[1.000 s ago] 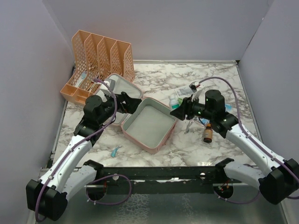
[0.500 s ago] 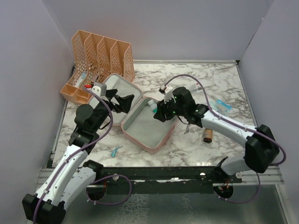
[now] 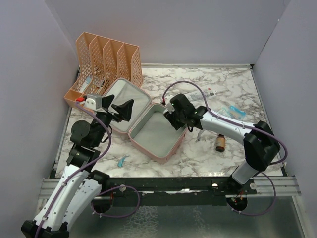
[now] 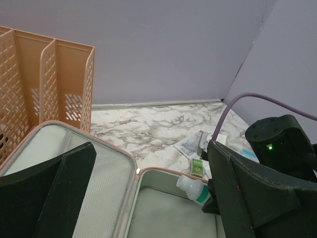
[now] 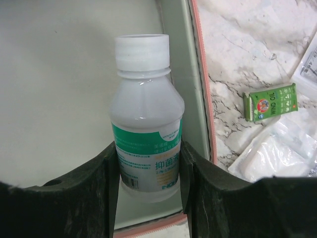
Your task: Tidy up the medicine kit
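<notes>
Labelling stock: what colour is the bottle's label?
The bottle label is green over white; right wrist view.

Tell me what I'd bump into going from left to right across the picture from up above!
Orange rack → pink medicine kit → brown bottle. I left out the things hanging over the kit, because their place in the line isn't clear.

Left wrist view: you lose the near part of the medicine kit [image 4: 111, 188] below the frame edge. Top view: what lies in the orange file rack [image 3: 111, 59] is too small for you to identify.
</notes>
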Controlling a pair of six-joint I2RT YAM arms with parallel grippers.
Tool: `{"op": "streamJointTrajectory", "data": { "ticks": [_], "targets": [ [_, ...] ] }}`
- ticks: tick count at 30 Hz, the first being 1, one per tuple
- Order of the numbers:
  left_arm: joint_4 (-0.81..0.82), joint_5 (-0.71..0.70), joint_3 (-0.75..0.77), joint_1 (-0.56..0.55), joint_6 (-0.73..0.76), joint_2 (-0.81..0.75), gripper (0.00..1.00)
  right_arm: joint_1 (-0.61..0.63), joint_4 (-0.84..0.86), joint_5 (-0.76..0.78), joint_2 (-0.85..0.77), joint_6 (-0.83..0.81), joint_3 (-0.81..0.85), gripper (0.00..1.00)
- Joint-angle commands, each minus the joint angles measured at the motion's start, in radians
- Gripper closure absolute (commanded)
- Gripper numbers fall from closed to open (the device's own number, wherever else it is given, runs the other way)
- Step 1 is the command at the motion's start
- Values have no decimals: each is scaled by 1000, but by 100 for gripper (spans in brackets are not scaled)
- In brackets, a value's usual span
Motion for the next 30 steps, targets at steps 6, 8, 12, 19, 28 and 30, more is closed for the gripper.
{"op": "streamJointTrajectory", "data": {
  "ticks": [6, 8, 12, 19, 28, 30],
  "targets": [
    [-45, -79, 7, -4, -6, -25, 1, 12, -68, 108, 77, -78, 66, 62],
    [-48, -84, 5, -3, -11, -24, 1, 17, -73, 107, 95, -86, 74, 62],
    [-54, -84, 7, -4, -13, -21, 1, 25, -109, 151, 135, -86, 86, 62],
    [-58, -87, 9, -3, -15, -8, 1, 26, -163, 237, 172, -81, 84, 61],
    [-67, -81, 14, -4, -15, 6, 1, 28, -201, 280, 175, -47, 93, 45],
    [-69, -82, 14, -3, -14, 8, 1, 28, -214, 283, 174, -33, 102, 41]
  ]
}}
